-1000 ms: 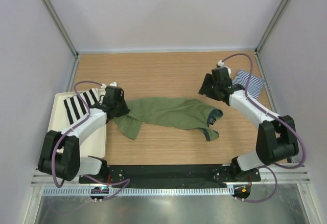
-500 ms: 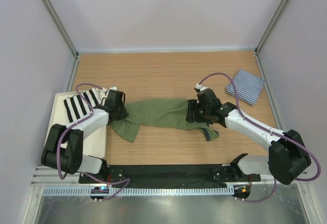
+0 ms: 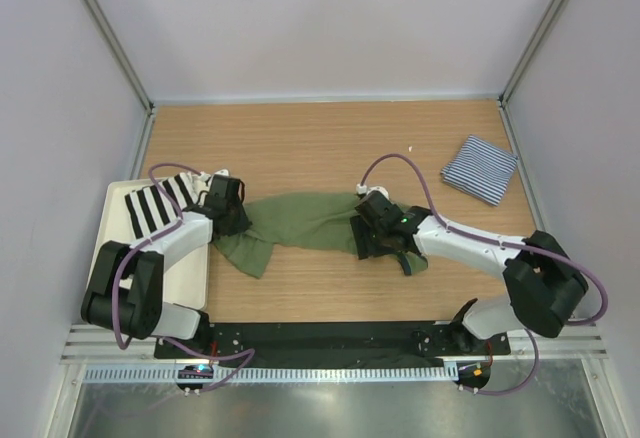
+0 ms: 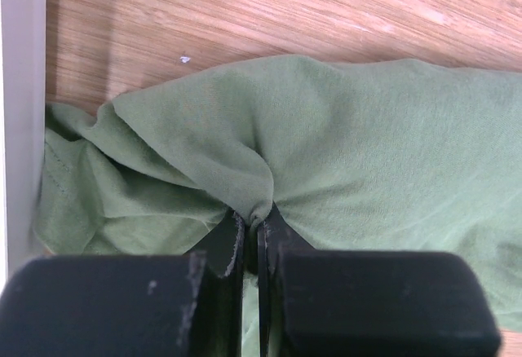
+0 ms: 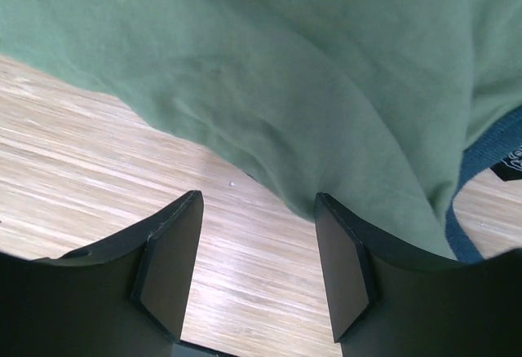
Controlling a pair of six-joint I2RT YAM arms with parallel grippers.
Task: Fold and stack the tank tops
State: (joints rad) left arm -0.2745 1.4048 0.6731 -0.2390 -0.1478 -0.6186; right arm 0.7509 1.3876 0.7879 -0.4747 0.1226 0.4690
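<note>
Checking in from the remote seat: the olive green tank top point(image 3: 305, 220) is lying stretched out and rumpled across the middle of the wooden table point(image 3: 320, 138), with its left end bunched up right by the white tray point(image 3: 113, 213). My left gripper point(image 4: 251, 225) is clamped on a little peak of green fabric at that end, fingers practically together with only cloth between them. The right gripper point(image 5: 257, 210) is low over the shirt's right part near the navy trim, fingers spread wide, grabbing nothing. The striped tank top point(image 3: 481, 169) sits folded in the far right corner, well apart.
</note>
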